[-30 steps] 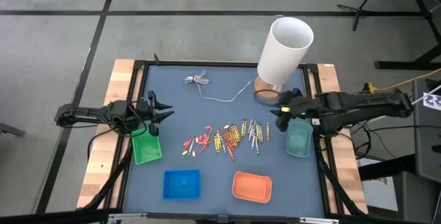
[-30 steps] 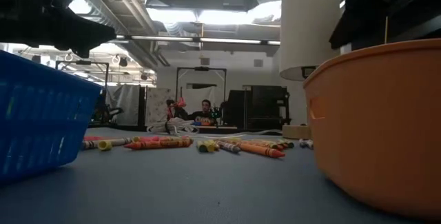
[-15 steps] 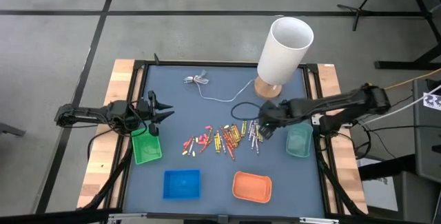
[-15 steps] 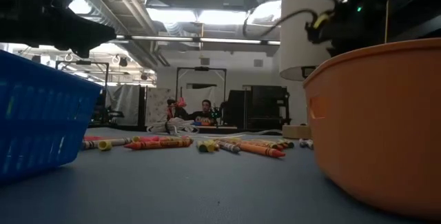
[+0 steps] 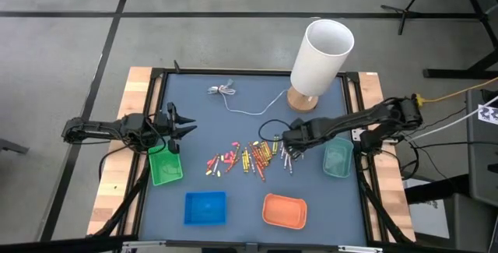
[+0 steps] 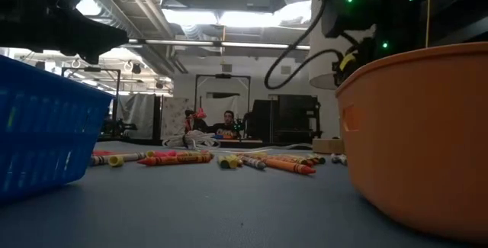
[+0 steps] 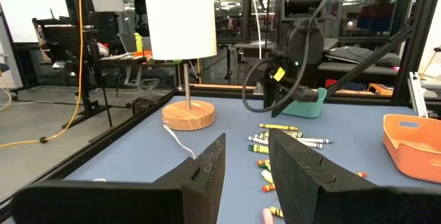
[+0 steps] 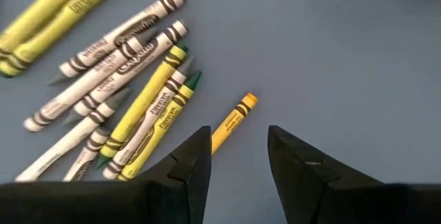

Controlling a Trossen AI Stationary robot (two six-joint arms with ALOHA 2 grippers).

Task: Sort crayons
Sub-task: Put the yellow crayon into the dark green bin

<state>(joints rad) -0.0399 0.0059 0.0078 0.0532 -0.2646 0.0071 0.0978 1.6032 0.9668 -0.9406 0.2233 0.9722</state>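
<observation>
1. The crayons lie scattered mid-worktop, just in front of the lamp.
2. The right tool, parted and empty, hovers over their lamp-side edge; one yellow crayon lies just ahead of its tips.
3. The left tool, parted and empty, waits well apart from the lamp.

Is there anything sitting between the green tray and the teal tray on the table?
Yes. In the high view the scattered crayons lie between the green tray and the teal tray, with the right gripper over their right end.

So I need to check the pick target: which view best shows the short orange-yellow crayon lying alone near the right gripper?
The right wrist view: the short orange-yellow crayon lies alone on the blue mat, just ahead of the open right gripper. The high view shows only the pile of crayons; the low and left wrist views don't single it out.
</observation>
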